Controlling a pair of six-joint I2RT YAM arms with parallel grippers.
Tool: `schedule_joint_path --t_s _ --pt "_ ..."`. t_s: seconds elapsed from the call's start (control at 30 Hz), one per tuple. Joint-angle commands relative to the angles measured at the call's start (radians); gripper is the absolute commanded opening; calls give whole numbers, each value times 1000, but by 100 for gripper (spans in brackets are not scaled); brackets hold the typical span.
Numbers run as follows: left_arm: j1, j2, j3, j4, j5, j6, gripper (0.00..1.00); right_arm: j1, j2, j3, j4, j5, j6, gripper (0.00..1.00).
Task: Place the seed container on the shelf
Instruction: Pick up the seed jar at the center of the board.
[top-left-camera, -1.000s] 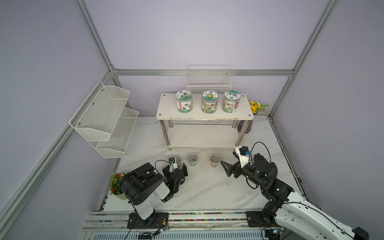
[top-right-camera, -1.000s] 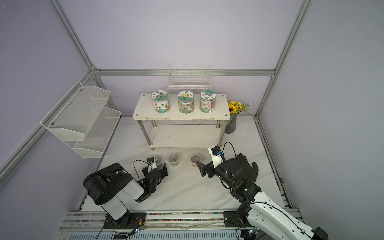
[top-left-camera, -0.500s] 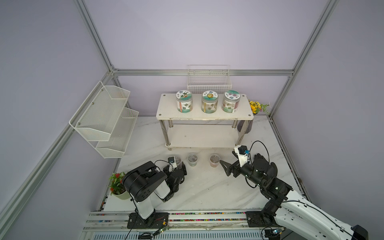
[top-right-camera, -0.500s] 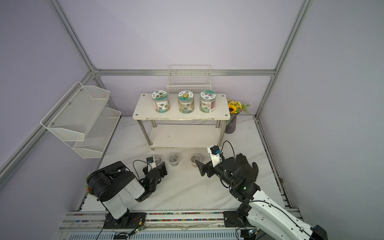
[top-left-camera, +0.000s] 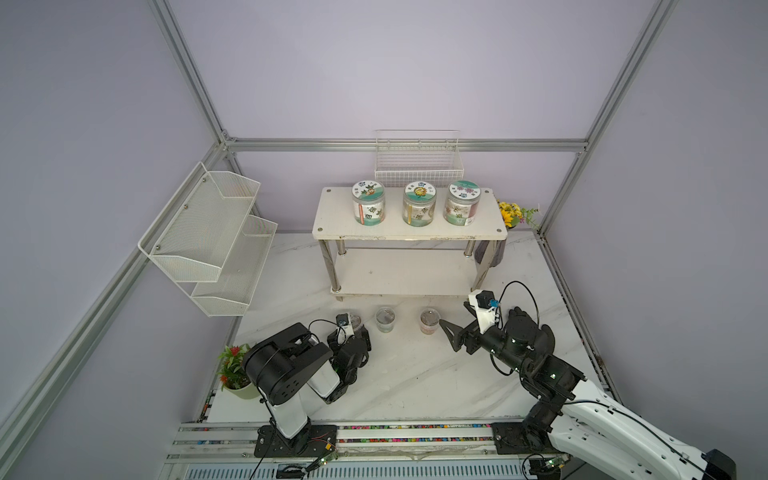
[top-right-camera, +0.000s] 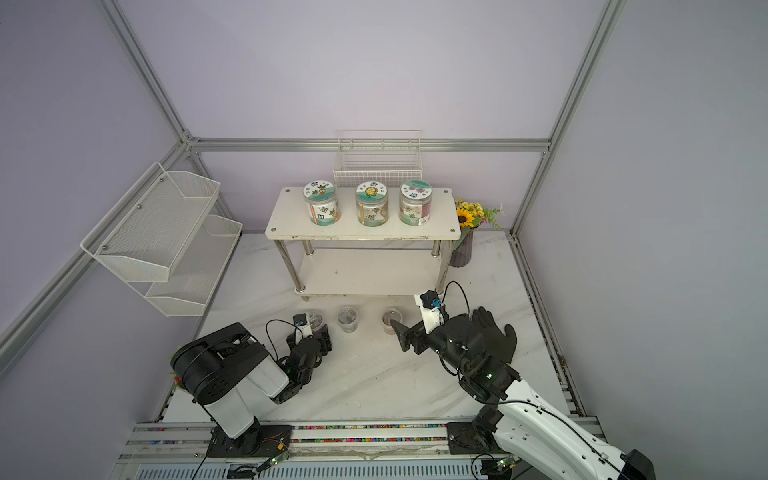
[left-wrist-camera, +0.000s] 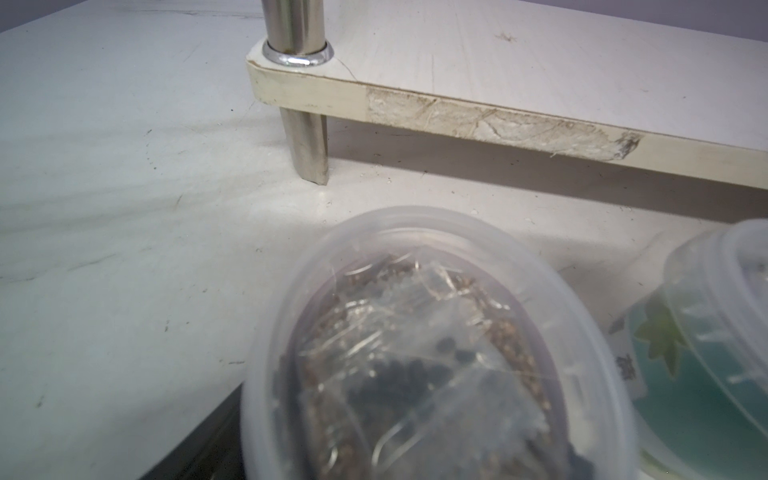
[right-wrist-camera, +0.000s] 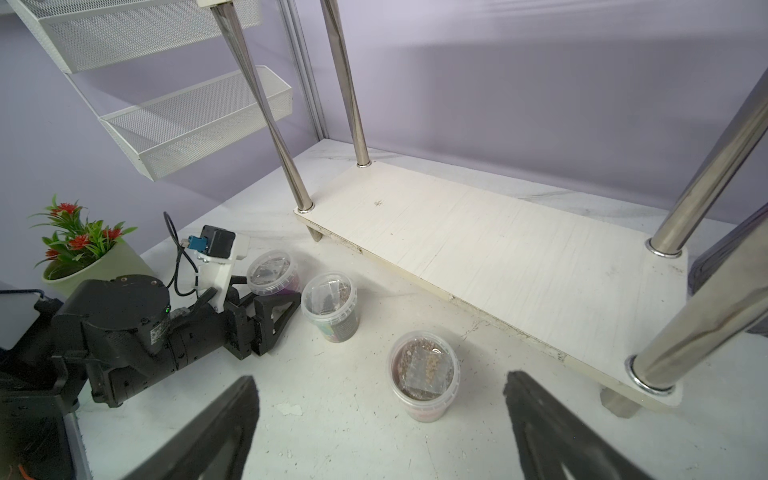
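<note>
Lavender walls framed by aluminium rails close in a white marble counter (top-left-camera: 415, 386). Toward its back stands the shelf (top-left-camera: 332, 220), two white boards on four shiny legs, with three labelled jars (top-left-camera: 419, 204) in a row on the top board. Three small clear lidded tubs sit upright on the counter just in front of the lower board, apart from one another and none on the shelf: the leftmost seed container (right-wrist-camera: 272, 272), the middle seed container (top-left-camera: 385, 318) and the rightmost seed container (top-left-camera: 429, 321). The left hand (right-wrist-camera: 268, 291) lies low over the counter with its black fingers (right-wrist-camera: 282, 305) on either side of the leftmost seed container. In the left wrist view that tub's lid fills the foreground, with dark seeds and a clear packet showing through. Whether the fingers actually press its wall is hard to tell from these angles. The right hand (top-left-camera: 453, 314) is spread wide with nothing between its fingers (right-wrist-camera: 224, 415), and the rightmost seed container stands just ahead of them. A white mesh rack (top-left-camera: 208, 232) hangs on the left wall, and a wire basket (top-left-camera: 417, 166) hangs on the back wall above the shelf. A potted plant (top-left-camera: 235, 370) with red flowers sits at the counter's left edge. A vase of sunflowers (top-right-camera: 465, 220) stands beside the shelf's right end.
</note>
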Motion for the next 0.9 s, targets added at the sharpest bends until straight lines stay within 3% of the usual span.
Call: schedule_joint_path --t_s 0.0,0.47,0.6,0.87 --pt "2 -3 -38 -164 107 -32 80 6 -8 34 20 -1 -2 95" --pt "0 -168 -34 -307 130 -20 79 6 -19 27 17 -2 -4 95" --pt "0 -161 -30 -307 118 -25 80 5 -22 28 17 -3 -5 95" --pt "1 -110 -1 -286 67 -16 100 5 -34 29 10 0 -12 95"
